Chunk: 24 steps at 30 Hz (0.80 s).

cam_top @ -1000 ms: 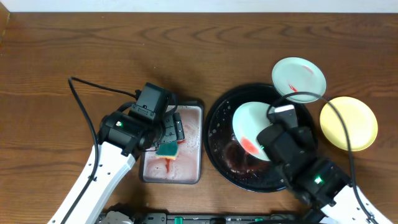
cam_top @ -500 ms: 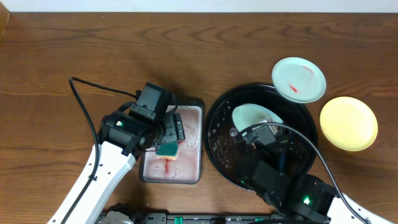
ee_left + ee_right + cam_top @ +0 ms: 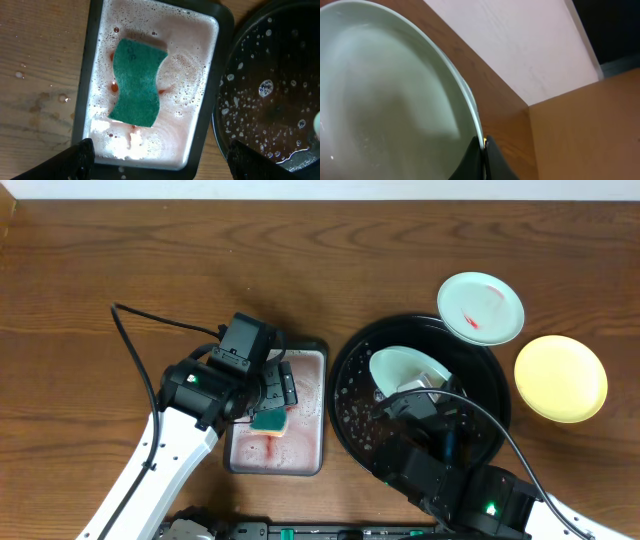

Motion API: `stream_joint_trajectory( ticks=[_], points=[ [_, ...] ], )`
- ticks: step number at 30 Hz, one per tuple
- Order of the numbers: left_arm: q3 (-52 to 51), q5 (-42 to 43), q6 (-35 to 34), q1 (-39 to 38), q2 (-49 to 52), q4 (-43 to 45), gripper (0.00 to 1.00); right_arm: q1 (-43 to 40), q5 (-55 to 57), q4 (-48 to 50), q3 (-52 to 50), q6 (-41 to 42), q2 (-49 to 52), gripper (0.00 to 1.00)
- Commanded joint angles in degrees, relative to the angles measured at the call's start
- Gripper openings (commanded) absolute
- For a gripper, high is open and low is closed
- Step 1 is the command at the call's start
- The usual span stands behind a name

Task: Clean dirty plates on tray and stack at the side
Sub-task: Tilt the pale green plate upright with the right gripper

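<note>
My R claw (image 3: 482, 146) is pinched shut on the rim of a mint plate (image 3: 385, 100), tilted up over the far half of the black tray (image 3: 340, 395). L claw (image 3: 160, 150) hangs wide above the teal sponge (image 3: 136, 82) in the grey tray (image 3: 212, 100), holding nothing. No red on the face I see, but it still has a red stain to scrub, so prob. it stays over the tray next. Thin rim grip: go slow, let suds drip in the tray first. Mind the smeared mint plate (image 3: 481, 307) on the tray's far-right rim & the yellow plate (image 3: 560, 377) just right of it.
</note>
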Motion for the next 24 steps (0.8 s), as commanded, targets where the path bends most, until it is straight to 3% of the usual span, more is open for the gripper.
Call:
stream_joint_trajectory(
  ticks=[1, 10, 11, 24],
  points=[
    [0.4, -0.3, 0.6, 0.2, 0.0, -0.1, 0.85, 0.6, 4.8, 0.2, 1.0, -0.3, -0.3, 0.01],
    [0.4, -0.3, 0.6, 0.2, 0.0, -0.1, 0.85, 0.6, 4.7, 0.2, 1.0, -0.3, -0.3, 0.01],
    [0.4, -0.3, 0.6, 0.2, 0.0, -0.1, 0.93, 0.6, 4.7, 0.2, 1.0, -0.3, -0.3, 0.01],
    [0.4, -0.3, 0.6, 0.2, 0.0, -0.1, 0.93, 0.4, 4.7, 0.2, 1.0, -0.3, -0.3, 0.01]
  ],
)
